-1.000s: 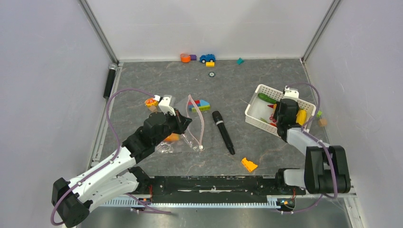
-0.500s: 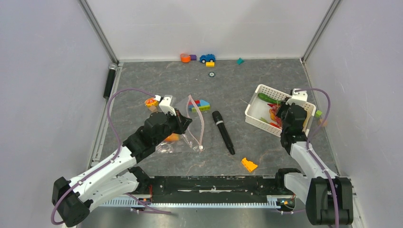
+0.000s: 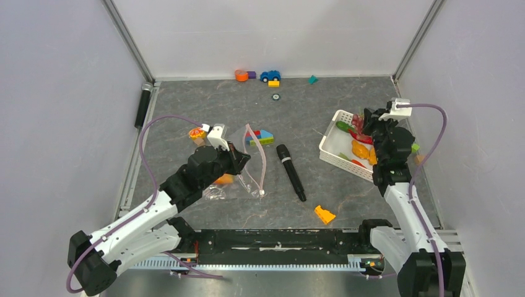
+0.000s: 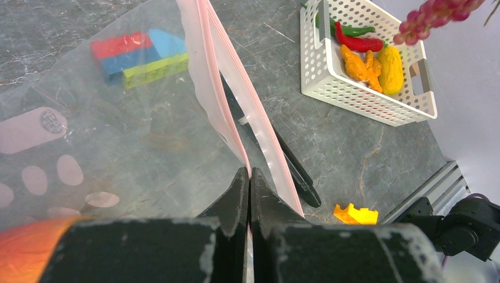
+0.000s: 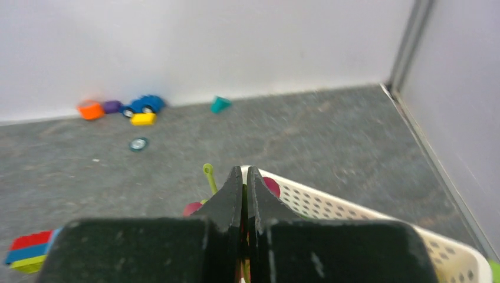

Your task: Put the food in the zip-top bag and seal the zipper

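Loading, with left jaws clamping pink zipper strip (image 4: 206, 88) of clear dotted bag (image 4: 118, 147), right jaws gripping purple toy grapes (image 4: 436, 15) over white lattice basket (image 4: 354, 103); next, carry across to bag mouth.

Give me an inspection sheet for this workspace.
Surface: grey marbled table, items scattered.
Job's things: zip-top bag mouth apart, zipper unsealed; chili, yellow piece, orange pieces in white basket.
Clutter: microphone, bricks, orange wedge, small toys by far wall.
Grippers: left gripper shut on bag's mouth edge; right gripper shut on purple fruit above basket.
Cables: purple cables arc along both arms.
Surroundings: white walls; nothing else seen.
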Robot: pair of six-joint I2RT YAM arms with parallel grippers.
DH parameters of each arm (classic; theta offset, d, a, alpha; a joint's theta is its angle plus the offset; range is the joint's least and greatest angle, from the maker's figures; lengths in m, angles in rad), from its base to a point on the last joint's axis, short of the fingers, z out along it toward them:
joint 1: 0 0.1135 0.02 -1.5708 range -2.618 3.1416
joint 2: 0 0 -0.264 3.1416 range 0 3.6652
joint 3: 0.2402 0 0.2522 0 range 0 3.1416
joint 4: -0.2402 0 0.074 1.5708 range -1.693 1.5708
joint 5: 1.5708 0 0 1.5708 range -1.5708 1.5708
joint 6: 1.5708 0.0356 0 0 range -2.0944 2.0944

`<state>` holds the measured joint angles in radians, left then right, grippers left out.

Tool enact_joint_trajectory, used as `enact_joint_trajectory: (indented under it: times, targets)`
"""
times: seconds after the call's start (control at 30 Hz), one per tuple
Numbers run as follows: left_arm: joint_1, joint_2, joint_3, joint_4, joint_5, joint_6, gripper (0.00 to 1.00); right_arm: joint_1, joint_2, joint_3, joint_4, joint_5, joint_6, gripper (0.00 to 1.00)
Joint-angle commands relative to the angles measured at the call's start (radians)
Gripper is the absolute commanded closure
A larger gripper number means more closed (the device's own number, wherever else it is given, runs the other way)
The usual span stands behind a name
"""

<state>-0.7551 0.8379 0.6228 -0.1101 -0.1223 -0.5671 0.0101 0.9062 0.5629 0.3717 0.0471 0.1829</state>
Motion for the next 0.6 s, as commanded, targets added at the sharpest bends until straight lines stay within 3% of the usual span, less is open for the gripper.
enact_joint_trajectory:
  times: [0.0, 0.13, 0.23, 0.57]
  targets:
    - [-0.003, -0.028, 0.021, 0.03, 0.018, 0.016, 0.98, -0.004, -0.04, 0.088, 0.038, -0.249, 0.06, 1.0]
    - [-0.004, -0.036, 0.019, 0.036, 0.025, 0.015, 0.98, 0.022, -0.024, 0.118, 0.179, -0.546, 0.183, 1.0]
    - [-0.003, -0.037, 0.019, 0.036, 0.03, 0.013, 0.98, 0.117, 0.002, 0.139, 0.294, -0.68, 0.265, 1.0]
    - [-0.003, -0.055, 0.01, 0.053, 0.061, 0.007, 0.98, 0.499, 0.205, 0.24, 0.546, -0.812, 0.329, 1.0]
